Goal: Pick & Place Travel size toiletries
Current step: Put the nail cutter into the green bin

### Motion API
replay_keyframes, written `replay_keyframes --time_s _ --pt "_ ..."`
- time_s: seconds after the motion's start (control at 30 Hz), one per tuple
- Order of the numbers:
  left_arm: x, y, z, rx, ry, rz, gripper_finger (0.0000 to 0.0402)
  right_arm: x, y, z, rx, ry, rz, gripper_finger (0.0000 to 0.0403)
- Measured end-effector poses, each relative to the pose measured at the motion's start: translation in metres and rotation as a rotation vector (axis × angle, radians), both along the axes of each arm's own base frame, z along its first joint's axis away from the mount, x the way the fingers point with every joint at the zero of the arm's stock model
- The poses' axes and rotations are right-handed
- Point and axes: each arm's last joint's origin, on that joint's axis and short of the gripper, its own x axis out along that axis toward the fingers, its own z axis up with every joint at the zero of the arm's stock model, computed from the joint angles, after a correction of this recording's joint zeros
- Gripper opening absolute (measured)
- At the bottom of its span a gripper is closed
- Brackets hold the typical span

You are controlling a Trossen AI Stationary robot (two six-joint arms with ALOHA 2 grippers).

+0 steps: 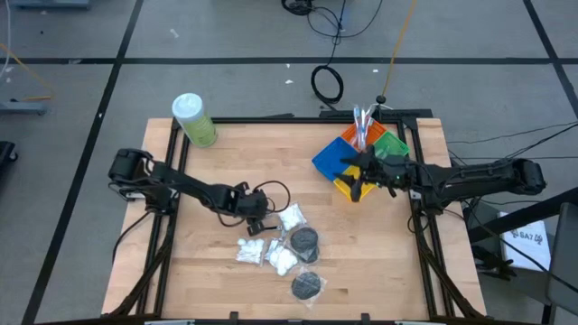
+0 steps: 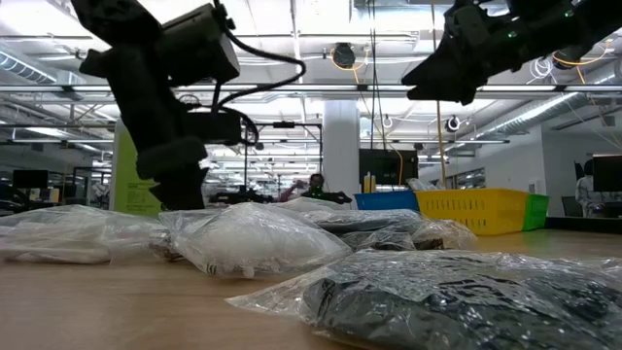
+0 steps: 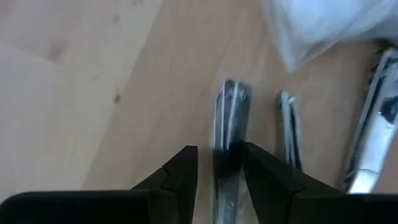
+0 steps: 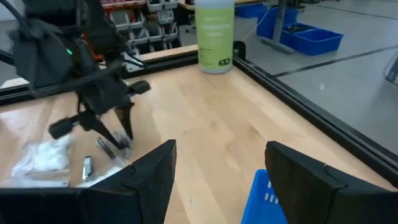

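Closing on a thin silver tube [image 3: 231,134] lying flat on the pale wooden table [image 1: 226,153], the left gripper [image 3: 219,168] has its two dark fingers partly open with the tube between them; whether the pads already press it I cannot tell. The tube is slim and glossy, so a likely failure is that it squirts out or rolls as the fingers pinch. A second tube [image 3: 291,127] lies just to one side, and a clear bag of white cotton balls [image 1: 291,217] sits near, so a stray finger could drag either along.

The right gripper [image 4: 219,168] hangs over the multicoloured plastic bin [image 1: 359,155] at the far right of the table, fingers wide apart with nothing between them. Its wrist view shows only the blue corner of that bin below.

The high view gives the layout: bags and black round discs [image 1: 302,241] clustered near the middle, the big green bottle with white cap [image 1: 193,118] at the far left. It hides the tube entirely under the left arm; only the two wrist views show it. The low view shows crumpled bags in the foreground and the bin far off, nothing of the grasp.
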Motion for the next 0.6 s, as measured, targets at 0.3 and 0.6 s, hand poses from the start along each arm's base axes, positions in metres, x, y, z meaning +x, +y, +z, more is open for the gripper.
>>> replay_keyframes --time_s 0.3,0.6 --pt "0.002 0.009 -0.008 0.037 0.027 0.037 0.0127 -0.003 0.002 -0.015 -0.001 -0.012 0.008 0.0232" --pt "0.003 0.025 -0.008 0.055 0.041 0.054 0.0099 -0.005 0.002 -0.021 0.005 -0.076 0.006 0.0229"
